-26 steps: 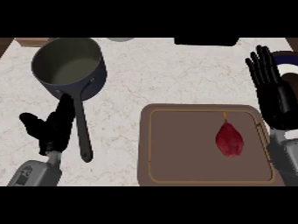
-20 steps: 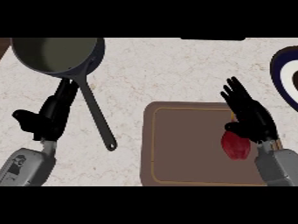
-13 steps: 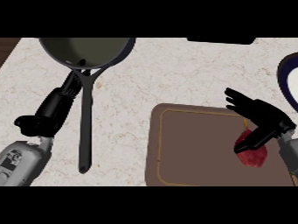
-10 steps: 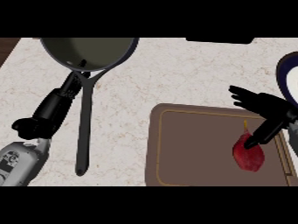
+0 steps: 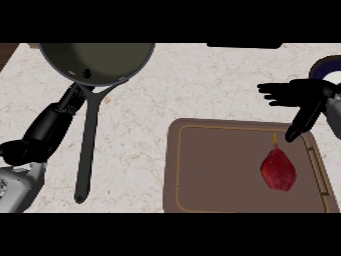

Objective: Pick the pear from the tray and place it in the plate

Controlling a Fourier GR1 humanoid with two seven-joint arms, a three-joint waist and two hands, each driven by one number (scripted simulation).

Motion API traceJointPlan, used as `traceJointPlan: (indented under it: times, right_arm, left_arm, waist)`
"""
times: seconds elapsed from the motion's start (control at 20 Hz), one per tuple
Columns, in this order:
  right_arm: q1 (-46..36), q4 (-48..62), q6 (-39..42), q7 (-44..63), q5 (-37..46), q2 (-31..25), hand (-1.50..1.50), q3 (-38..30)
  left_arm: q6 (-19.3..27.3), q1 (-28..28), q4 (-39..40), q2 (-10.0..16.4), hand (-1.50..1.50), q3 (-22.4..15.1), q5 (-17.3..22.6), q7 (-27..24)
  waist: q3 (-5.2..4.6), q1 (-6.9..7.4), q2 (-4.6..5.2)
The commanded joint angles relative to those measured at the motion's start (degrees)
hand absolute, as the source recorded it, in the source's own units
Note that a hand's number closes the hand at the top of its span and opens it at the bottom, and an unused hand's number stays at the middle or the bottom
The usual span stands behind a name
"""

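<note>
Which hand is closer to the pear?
The right hand, open just beyond the pear on the tray; the left hand lies beside the pan's handle.

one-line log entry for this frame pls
pear: lying on tray, not held | right hand: open, beyond pear | plate: far right edge | left hand: open, by pan

The pale speckled stone-look counter (image 5: 202,85) has a smooth top with a low sheen. The round dark grey metal pan (image 5: 99,60) looks satin inside, and its long handle is duller. The brown rectangular tray (image 5: 217,170) is matt and even (wood or plastic, hard to tell). The dark red pear (image 5: 278,170) has smooth, dull skin. The black right hand (image 5: 306,95) and black left hand (image 5: 47,125) look like matt plastic.
</note>
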Motion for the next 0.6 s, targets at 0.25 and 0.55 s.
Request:
traceJointPlan:
  times: [0.25, 0.55]
  right_arm:
    - [-10.62, 15.94, 18.97, 15.5, -7.93, 1.45, -1.5, -1.04]
    - [-14.46, 22.55, 19.81, 13.35, -1.92, 0.78, -1.5, 0.31]
  left_arm:
    - [0.25, -0.18, -2.36, -1.0, 0.0, 0.36, -1.63, 2.77]
    - [-1.56, 3.21, -5.57, 0.23, 0.0, 2.24, -1.7, 1.8]
  waist:
    - [0.01, -0.58, 0.14]
    - [0.09, 0.37, 0.37]
